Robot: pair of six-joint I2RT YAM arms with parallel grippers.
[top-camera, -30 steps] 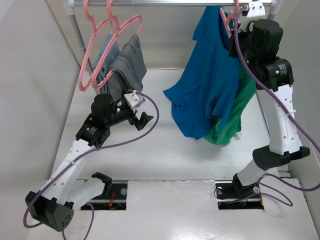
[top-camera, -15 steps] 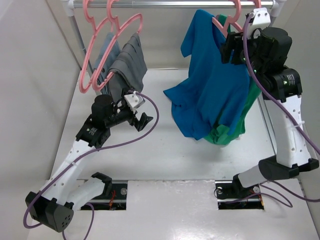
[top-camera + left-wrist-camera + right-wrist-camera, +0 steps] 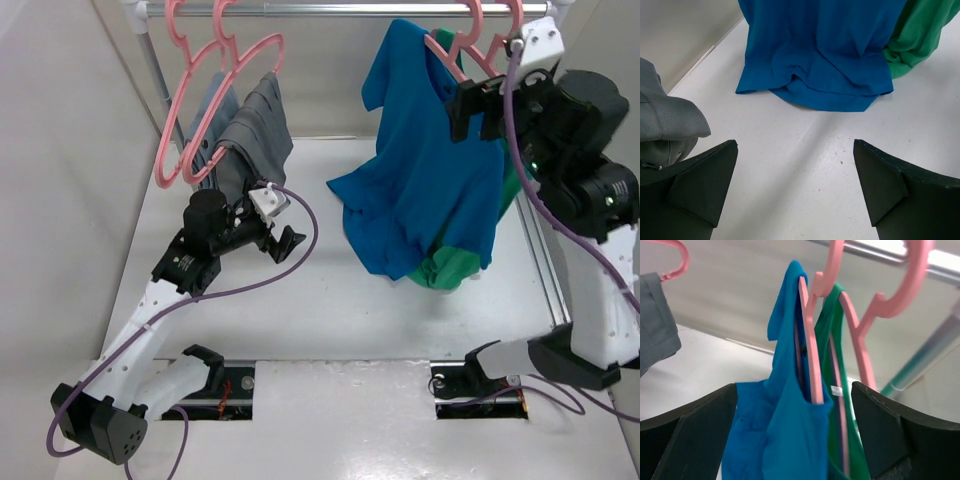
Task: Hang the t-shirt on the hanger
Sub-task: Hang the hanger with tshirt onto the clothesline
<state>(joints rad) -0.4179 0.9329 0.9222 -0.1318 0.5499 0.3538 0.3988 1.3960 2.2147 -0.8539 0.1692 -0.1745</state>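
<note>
- T-shirt (image 3: 430, 190): blue, hanging at the rail's (image 3: 330, 8) right end, hem pooling on the table (image 3: 300, 300), in front of a green top (image 3: 445, 270).
- Hanger (image 3: 809, 340): pink, through the collar, hooked on the rail.
- Right claw (image 3: 480, 108): released, empty, beside the hanger.
- Left claw (image 3: 280, 240): released, idle.
- Status: judged essentially done; far shoulder's seating unclear.

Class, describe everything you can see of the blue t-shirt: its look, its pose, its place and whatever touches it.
The t-shirt is plain bright blue, of soft cotton-like cloth, with short sleeves. It hangs lopsided and creased from a thin pink hanger hooked over the metal rail. Its hem bunches on the white table. A green top hangs just behind, touching it.
</note>
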